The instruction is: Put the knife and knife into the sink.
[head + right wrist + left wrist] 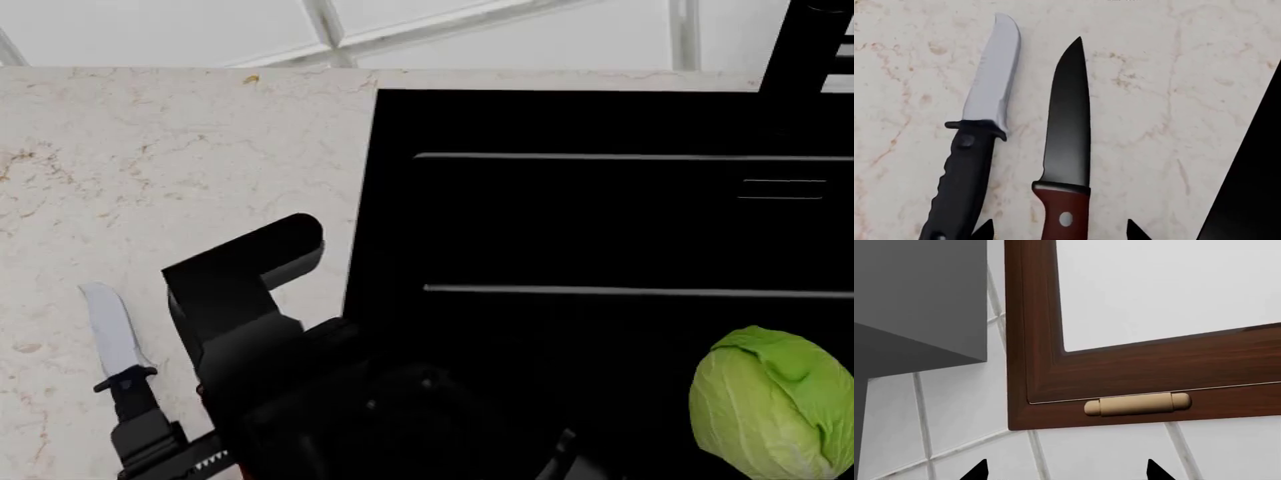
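Two knives lie side by side on the marble counter, blades pointing the same way. The silver-bladed knife (991,80) with a dark handle also shows in the head view (114,335), left of the sink. The black-bladed knife (1069,125) has a red handle that lies between the fingertips of my right gripper (1060,231), which is open just above it. In the head view a black arm (254,330) covers that knife. The glossy black sink (601,220) fills the right side, and its edge (1254,180) shows beside the knives. My left gripper (1067,471) is open and empty, facing the tiled wall.
A green cabbage (774,400) sits in the sink's near right corner. A brown-framed wall cabinet (1134,365) with a beige handle (1137,404) and a grey box (914,300) are in front of the left wrist. A black fixture (814,40) stands behind the sink.
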`<state>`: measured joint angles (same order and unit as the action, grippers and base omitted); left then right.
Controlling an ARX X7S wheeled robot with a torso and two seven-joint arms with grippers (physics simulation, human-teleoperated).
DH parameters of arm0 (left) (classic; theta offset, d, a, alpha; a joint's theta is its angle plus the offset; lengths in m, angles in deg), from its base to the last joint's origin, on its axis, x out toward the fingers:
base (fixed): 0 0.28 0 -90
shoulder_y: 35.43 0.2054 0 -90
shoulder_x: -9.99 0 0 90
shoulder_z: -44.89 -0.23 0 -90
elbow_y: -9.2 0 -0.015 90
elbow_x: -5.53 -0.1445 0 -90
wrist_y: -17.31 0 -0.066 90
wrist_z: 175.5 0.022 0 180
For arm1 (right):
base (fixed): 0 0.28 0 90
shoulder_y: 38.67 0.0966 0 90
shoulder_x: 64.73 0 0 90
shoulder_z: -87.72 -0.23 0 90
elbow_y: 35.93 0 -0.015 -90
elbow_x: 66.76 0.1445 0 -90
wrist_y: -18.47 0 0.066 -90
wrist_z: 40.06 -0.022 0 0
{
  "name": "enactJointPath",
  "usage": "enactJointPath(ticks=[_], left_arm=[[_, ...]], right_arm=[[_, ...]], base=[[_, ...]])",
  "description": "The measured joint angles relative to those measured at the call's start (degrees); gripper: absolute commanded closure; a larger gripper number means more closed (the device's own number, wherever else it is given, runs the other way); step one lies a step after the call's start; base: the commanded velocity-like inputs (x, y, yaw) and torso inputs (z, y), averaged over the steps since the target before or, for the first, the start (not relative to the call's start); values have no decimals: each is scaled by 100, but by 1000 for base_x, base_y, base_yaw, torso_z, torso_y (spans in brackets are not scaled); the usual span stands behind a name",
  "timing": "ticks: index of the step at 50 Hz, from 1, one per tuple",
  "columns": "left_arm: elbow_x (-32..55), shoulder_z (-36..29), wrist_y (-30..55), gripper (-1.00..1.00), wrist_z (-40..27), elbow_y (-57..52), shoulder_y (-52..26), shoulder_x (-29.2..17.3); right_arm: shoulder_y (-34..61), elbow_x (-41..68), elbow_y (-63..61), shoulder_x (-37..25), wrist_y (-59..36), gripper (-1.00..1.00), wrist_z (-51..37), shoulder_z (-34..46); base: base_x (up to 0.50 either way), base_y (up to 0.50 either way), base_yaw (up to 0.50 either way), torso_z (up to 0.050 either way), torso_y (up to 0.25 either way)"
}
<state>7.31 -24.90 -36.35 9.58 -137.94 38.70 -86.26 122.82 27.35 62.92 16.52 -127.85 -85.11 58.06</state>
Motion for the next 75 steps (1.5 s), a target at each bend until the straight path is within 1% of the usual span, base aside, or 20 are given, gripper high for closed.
enactJointPath(ticks=[1, 2, 3, 21, 33, 46, 57, 75], left_arm=[[8, 1, -5, -100, -8, 3, 5, -5], [16, 2, -11, -100, -15, 7, 10, -9], [24, 3, -18, -100, -22, 10, 15, -13], [188, 74, -66, -100, -141, -10, 109, -92], [235, 15, -9, -100, -235, -73, 120, -167], [292, -60, 13, -100, -326, -103, 133, -234], [357, -95, 11, -100, -396, -124, 159, -278], [435, -226, 28, -100, -531, -118, 130, -377]], right_arm=[[0, -14, -10, 2, -3, -100, -3, 8], [0, -30, -19, 5, -3, 100, -8, 18], [8, -147, 14, -8, -16, 100, -46, 26], [12, -69, 38, -18, 114, 100, 17, 72], [-10, 50, -60, -152, 235, 100, 39, 101], [73, 502, -345, -411, 185, 100, -386, 103], [354, 936, -762, -667, 162, 100, -868, -110], [653, 1502, -1359, -1373, 240, 100, -1598, -533]], base=[[0, 4, 0, 0, -10], [14, 3, 4, 0, -10], [0, 0, 4, 0, 0], [4, 3, 3, 0, -8], [1, 0, 0, 0, -3], [0, 0, 0, 0, 0], [0, 0, 0, 0, 0], [0, 0, 0, 0, 0]])
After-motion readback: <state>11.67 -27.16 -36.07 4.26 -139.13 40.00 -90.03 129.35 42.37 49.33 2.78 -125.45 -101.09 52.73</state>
